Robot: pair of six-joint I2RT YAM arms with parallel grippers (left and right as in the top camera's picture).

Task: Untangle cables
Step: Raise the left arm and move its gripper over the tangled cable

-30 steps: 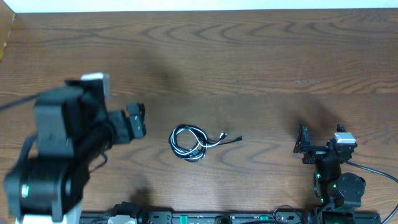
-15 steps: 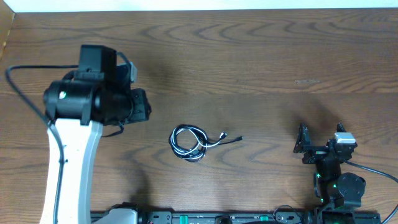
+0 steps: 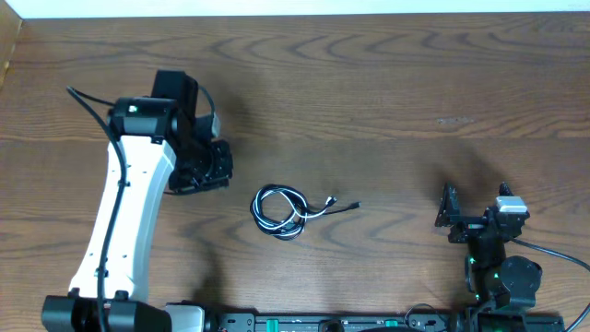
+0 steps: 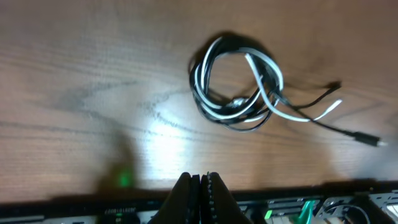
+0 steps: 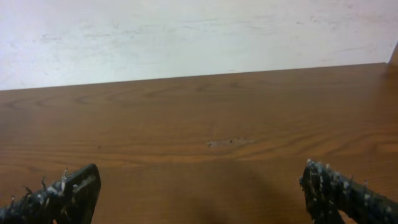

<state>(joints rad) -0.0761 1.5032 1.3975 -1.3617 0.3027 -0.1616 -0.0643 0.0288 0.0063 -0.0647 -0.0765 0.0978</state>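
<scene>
The cables (image 3: 282, 211) lie on the wooden table as one small tangled coil of black and white cords, with loose plug ends trailing to the right. In the left wrist view the cables (image 4: 239, 83) sit ahead of my left gripper (image 4: 200, 182), whose fingers are pressed together with nothing between them. Seen from overhead, my left gripper (image 3: 214, 170) hovers to the upper left of the coil and does not touch it. My right gripper (image 3: 475, 210) rests far to the right of the coil. Its fingers (image 5: 69, 188) stand wide apart and empty, so my right gripper (image 5: 202, 199) is open.
The wooden table (image 3: 387, 101) runs back to a white wall (image 5: 186, 37). A dark rail with electronics (image 3: 304, 323) lines the front edge, between the two arm bases. The left arm's white link (image 3: 129, 231) stretches from the front left toward the coil.
My left arm has swung down and to the right, toward the coil, and its gripper has gone from open to shut on nothing. The right arm and the cables have not moved.
</scene>
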